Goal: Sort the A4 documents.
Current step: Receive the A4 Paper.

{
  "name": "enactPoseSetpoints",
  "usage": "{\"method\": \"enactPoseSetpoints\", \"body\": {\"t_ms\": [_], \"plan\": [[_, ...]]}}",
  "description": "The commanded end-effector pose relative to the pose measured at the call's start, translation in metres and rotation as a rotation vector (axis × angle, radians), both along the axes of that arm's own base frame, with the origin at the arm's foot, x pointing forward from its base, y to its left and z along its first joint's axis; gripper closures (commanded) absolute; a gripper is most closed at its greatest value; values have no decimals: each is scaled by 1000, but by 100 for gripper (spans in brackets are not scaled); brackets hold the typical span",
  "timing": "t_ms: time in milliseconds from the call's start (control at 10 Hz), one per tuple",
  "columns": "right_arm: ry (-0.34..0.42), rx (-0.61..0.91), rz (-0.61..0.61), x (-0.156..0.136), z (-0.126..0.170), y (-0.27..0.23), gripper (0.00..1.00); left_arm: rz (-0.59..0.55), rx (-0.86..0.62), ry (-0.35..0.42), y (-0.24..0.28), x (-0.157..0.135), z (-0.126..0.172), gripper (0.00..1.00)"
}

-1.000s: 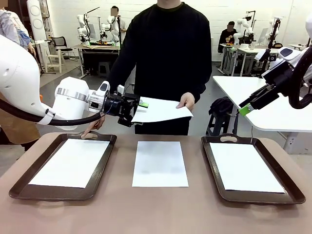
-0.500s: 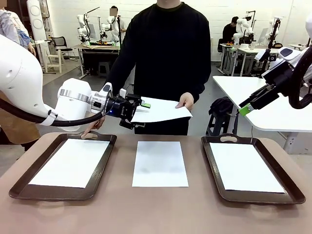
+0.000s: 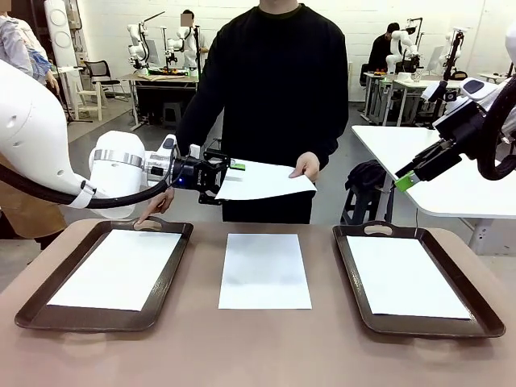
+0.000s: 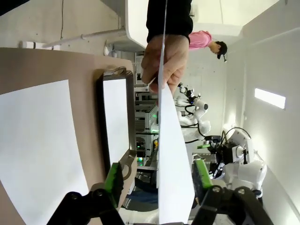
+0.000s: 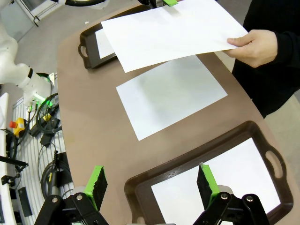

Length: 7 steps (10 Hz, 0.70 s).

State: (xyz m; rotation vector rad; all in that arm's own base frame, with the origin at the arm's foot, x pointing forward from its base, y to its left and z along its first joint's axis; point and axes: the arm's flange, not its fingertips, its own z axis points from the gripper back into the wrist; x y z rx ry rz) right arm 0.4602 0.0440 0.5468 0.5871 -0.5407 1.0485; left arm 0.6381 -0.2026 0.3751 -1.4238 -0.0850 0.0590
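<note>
A person across the table holds out one of the A4 documents, a blank white sheet, level in one hand. My left gripper straddles the sheet's near-left edge, one green pad above and one below. In the left wrist view the sheet runs edge-on between the fingers, with the jaws still apart. Another sheet lies flat on the table's middle. My right gripper hangs open and empty, high above the right tray.
Two dark brown handled trays, the left tray and the right one, each hold a white sheet. The person's other hand rests on the left tray's handle. A white side table stands behind the right arm.
My left gripper has rolled and slid onto the sheet's edge, and its jaws have narrowed around the paper. The right arm has not moved.
</note>
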Motion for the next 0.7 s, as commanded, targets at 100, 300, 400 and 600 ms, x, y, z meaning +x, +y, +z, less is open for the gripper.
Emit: {"method": "enactPoseSetpoints", "body": {"t_ms": [100,300,400,600], "plan": [[2,1,4,0,0,0,0,11,-74,32,1,-7,-3,55],[2,1,4,0,0,0,0,9,-70,37,0,-9,-2,75],[2,1,4,0,0,0,0,14,-66,35,-2,-10,-1,82],[2,1,4,0,0,0,0,20,-69,29,-1,-11,0,100]]}}
